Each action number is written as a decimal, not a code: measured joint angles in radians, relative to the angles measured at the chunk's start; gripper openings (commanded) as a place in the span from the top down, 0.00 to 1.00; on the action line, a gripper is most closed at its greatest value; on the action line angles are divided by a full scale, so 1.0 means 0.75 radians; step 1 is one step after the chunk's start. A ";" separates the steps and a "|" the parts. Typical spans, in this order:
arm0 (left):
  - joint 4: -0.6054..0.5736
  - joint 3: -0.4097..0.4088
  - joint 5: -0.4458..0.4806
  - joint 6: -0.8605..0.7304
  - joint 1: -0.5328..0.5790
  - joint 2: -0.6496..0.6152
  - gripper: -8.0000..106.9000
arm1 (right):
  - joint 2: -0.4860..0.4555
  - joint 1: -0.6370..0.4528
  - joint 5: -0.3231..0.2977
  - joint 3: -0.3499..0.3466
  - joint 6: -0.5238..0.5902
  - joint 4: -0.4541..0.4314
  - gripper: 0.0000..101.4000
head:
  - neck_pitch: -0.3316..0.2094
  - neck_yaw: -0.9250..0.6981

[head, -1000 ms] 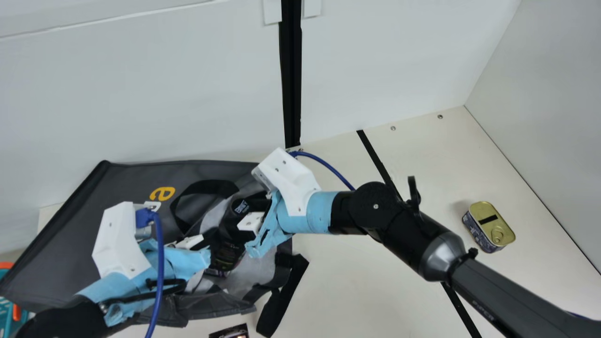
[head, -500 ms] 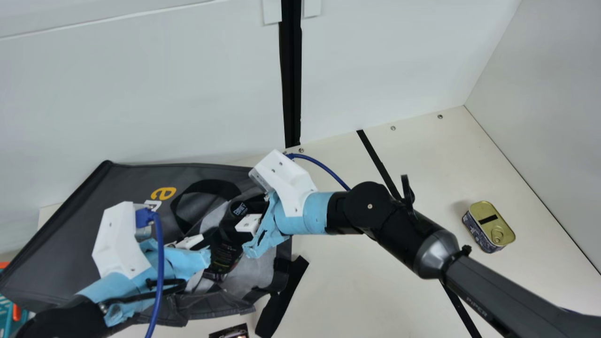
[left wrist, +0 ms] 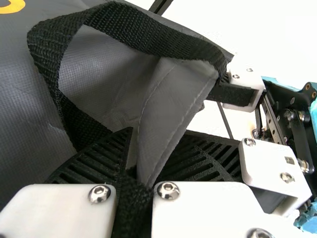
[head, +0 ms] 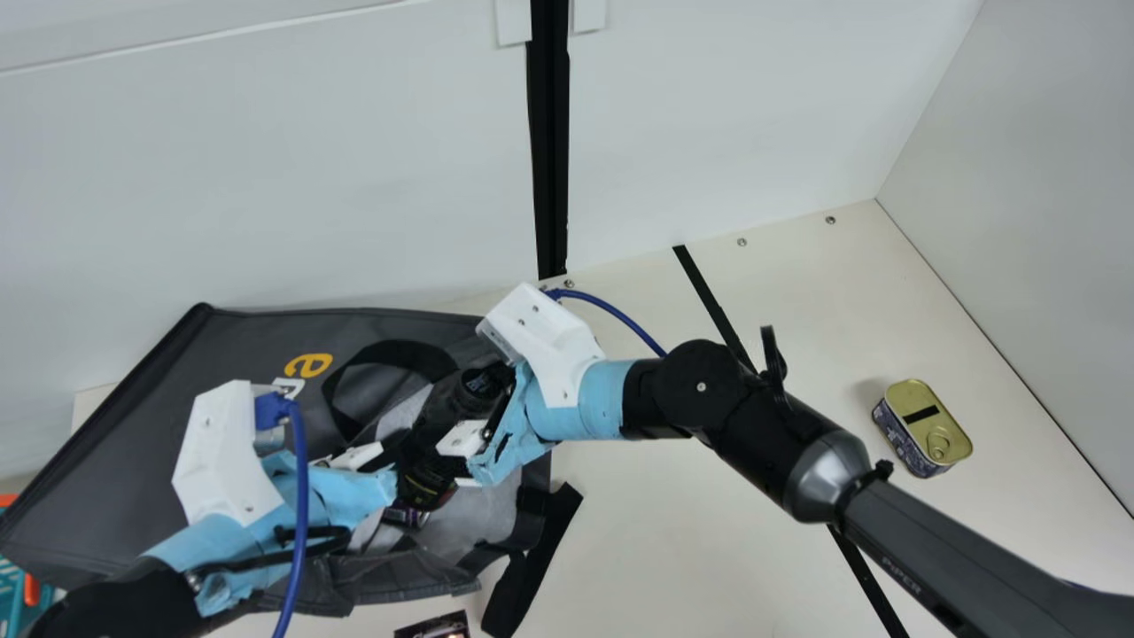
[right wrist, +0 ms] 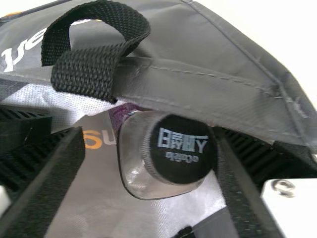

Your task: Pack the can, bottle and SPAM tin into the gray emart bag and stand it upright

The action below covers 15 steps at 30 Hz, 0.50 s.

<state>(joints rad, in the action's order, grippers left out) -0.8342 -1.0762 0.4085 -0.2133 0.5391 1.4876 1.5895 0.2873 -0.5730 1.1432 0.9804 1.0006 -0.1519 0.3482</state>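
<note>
Gray coated cloth makes up the bag (head: 257,354), which lies on its side on the bench (head: 673,532). The left claw (left wrist: 158,131) is clenched on a fold of its rim beside a handle, probably to keep the mouth from sagging shut while the load goes in. The bottle (right wrist: 161,151) is in that mouth, its cap (right wrist: 181,148) toward the right claw (right wrist: 150,136), whose ribbed fingers are parted around it with room at one side; likely it is being guided or nudged deeper. Something purple (right wrist: 121,115) sits behind the bottle; whether that is the can, I cannot tell.

The SPAM tin (head: 921,425) stands on the bench, well apart from the bag, so it seems left for last. It is a rounded block with a gold metal lid and pull ring. The bag's handle (left wrist: 59,54) is coarse black webbing, curled in a loop; the cap is smooth, round and flat-topped.
</note>
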 measured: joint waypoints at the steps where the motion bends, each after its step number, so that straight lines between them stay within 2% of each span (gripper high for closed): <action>1: 0.000 0.000 0.000 0.000 0.000 0.000 1.00 | -0.003 -0.001 0.000 0.000 -0.002 -0.002 0.06 | 0.000 0.000; 15: 0.000 0.000 0.000 0.000 0.000 0.000 1.00 | -0.032 -0.021 -0.032 -0.014 0.002 -0.017 0.06 | 0.000 0.000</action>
<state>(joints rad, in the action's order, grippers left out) -0.8342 -1.0762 0.4085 -0.2133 0.5391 1.4876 1.5655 0.2712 -0.5967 1.1324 0.9819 0.9882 -0.1519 0.3482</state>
